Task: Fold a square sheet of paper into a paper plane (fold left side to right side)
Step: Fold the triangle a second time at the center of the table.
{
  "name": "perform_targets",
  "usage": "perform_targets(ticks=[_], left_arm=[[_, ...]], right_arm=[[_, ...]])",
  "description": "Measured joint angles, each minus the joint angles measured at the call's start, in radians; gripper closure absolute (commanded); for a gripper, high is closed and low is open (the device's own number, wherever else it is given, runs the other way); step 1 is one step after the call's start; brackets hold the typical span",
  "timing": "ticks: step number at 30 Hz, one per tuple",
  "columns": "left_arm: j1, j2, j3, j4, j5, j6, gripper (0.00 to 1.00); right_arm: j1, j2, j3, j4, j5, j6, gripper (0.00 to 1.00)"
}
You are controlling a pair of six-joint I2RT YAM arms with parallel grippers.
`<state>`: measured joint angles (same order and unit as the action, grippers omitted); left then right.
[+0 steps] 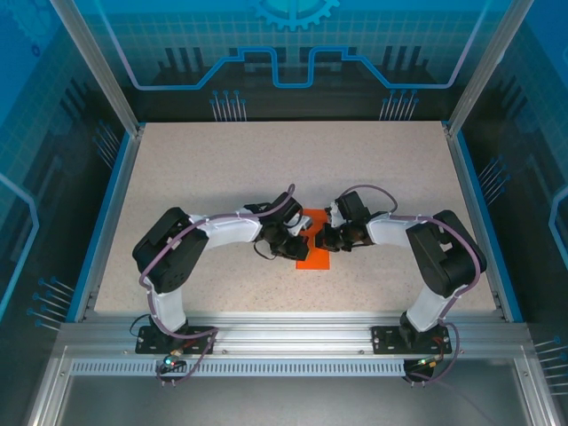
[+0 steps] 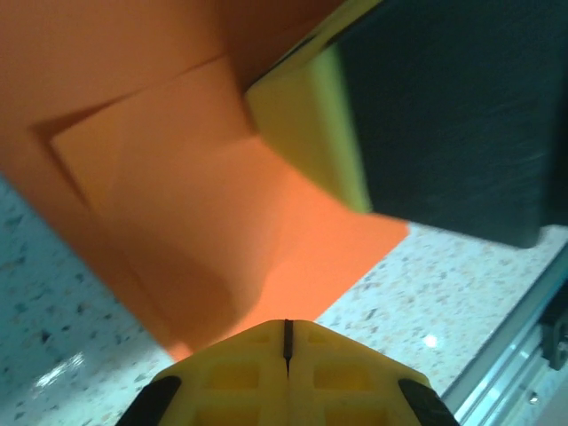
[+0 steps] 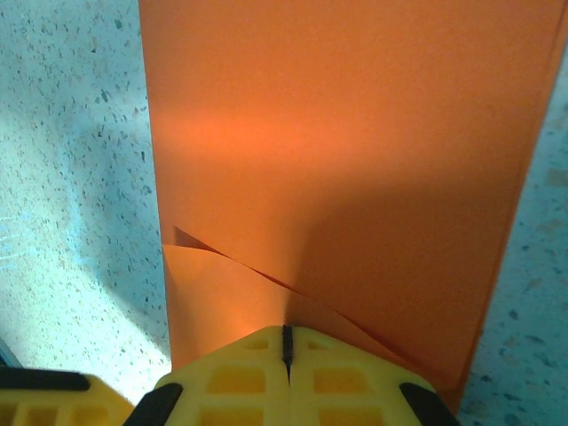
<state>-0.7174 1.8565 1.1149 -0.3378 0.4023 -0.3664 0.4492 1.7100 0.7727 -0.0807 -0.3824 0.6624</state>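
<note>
Much orange paper (image 1: 312, 259) hidden overhead

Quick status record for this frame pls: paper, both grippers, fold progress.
paper: orange sheet of paper, lying on the table between the arms, partly folded, overlapping layers visible
left gripper: shut, tips at the paper's edge
right gripper: shut, tips at a raised flap
grip on paper: cannot tell for either
plane shape: not yet formed
</note>
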Motion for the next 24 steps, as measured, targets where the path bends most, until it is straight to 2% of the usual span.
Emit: perform_targets(ticks=[10, 24], left_arm=[[0.000, 0.098, 0.044, 0.005, 0.026, -0.001, 1.00], [0.002, 0.074, -0.003, 0.052, 0.032, -0.021, 1.00]], right_arm=[[0.000, 0.000, 0.002, -0.003, 0.000, 0.000, 0.96], [-0.003, 0.001, 0.008, -0.029, 0.003, -0.002, 0.96]])
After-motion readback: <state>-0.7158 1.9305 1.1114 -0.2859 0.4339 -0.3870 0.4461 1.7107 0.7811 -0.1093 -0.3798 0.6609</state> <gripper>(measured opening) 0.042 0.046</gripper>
